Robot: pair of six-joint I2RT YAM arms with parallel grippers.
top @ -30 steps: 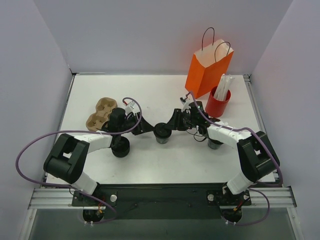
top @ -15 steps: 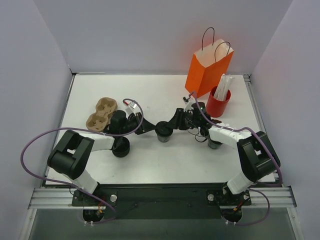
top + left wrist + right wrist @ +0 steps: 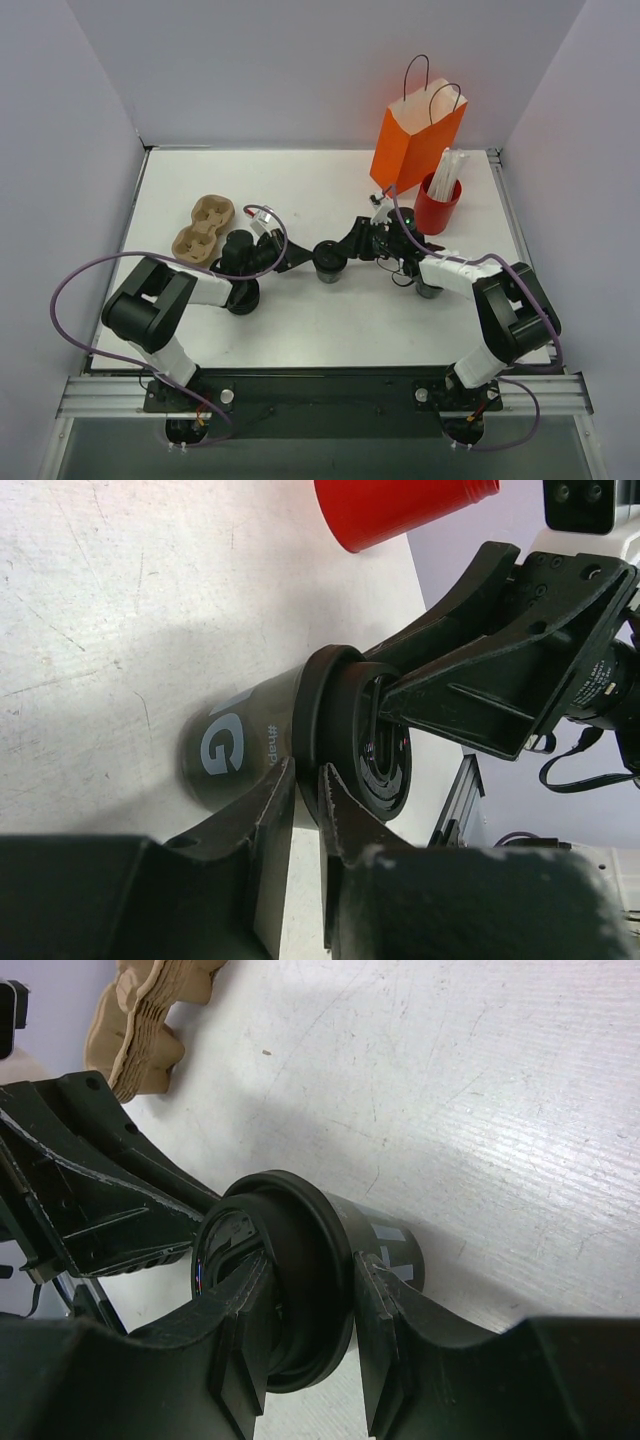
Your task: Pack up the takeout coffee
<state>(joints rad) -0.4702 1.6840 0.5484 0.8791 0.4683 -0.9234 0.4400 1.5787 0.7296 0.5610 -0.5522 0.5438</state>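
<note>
White surface (image 3: 300, 335), scuffed. On it:
- takeout coffee (image 3: 329, 262) at centre
- cardboard cup carrier (image 3: 203, 228) at left
- low black ribbed stack (image 3: 242, 296) nearer, also left
- orange paper bag (image 3: 415, 140) at far right
- red cup of straws (image 3: 435, 208) just beside the bag
- second dark cup (image 3: 430, 289) at right

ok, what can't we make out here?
Left wrist: takeout coffee cup print cut off by the left gripper finger; whether it grips the rim is unclear.
Right wrist: the cup label sits mostly behind the right gripper finger.
Top view: orange paper bag interior hidden by its own walls; straws in the red cup too small to count.
</note>
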